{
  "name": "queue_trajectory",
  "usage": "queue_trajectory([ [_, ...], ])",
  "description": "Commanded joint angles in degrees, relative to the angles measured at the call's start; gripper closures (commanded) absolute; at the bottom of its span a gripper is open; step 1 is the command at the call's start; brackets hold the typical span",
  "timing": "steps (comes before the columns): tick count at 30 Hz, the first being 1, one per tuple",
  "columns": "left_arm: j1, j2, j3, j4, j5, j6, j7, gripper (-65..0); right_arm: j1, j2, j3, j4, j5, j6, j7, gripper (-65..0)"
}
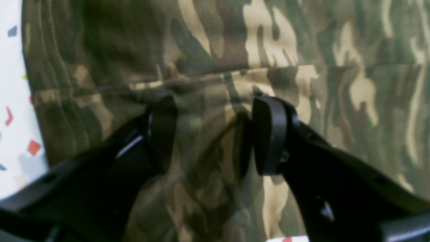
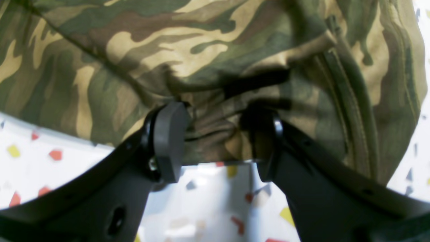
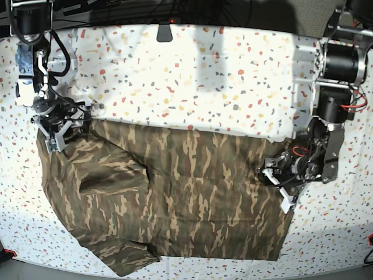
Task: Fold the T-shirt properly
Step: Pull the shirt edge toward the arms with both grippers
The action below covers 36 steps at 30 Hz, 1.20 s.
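Note:
The camouflage T-shirt [image 3: 175, 192] lies spread on the speckled white table [image 3: 204, 70], with a rumpled fold at its left and a sleeve at the bottom left. My right gripper [image 3: 58, 133] is at the shirt's top left corner. In the right wrist view its jaws [image 2: 218, 141] stand apart, with the bunched edge of the shirt [image 2: 168, 50] between the pads. My left gripper [image 3: 278, 185] is at the shirt's right edge. In the left wrist view it [image 1: 215, 134] is open over the shirt [image 1: 302, 50], with a low ridge of cloth between the pads.
Both arm bases stand at the table's far corners, the left arm's [image 3: 338, 64] and the right arm's [image 3: 29, 52]. The table shows in the left wrist view [image 1: 13, 101] beside a stitched hem, and in the right wrist view [image 2: 208, 201] below the shirt's edge.

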Motion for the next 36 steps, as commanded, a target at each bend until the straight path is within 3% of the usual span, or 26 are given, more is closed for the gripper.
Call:
queue_trajectory([
  [1,5.3,0.0,0.8,-2.4,2.1,0.6,15.5,-35.0,-1.6,0.5,-0.3,0.2,-2.2,1.3,-5.9,-32.5],
  [10,12.3,-2.0,0.8,2.4,1.4,-0.6,15.1,-34.7,-5.9,0.5,-0.3,4.7,-2.3,1.3,-6.3,-32.5],
  [12,14.4,-3.3,0.8,7.1,2.1,-0.5,15.1,-31.4,-5.8,0.5,-0.3,4.7,-2.4,1.3,-6.6,-32.5],
  [15,17.9,-5.0,0.8,14.9,4.8,2.4,15.2,-29.4,-5.8,0.6,-0.3,4.7,-2.4,1.3,-6.5,-32.5],
  [19,21.9,-6.1,0.8,21.1,7.1,2.7,15.4,-29.4,-5.8,0.6,-0.3,4.8,-2.4,1.3,-6.5,-32.5],
  [36,28.6,-6.5,0.8,22.2,9.7,2.9,15.6,-29.4,-10.1,0.6,-0.3,5.7,-2.4,1.3,-7.4,-32.5],
])
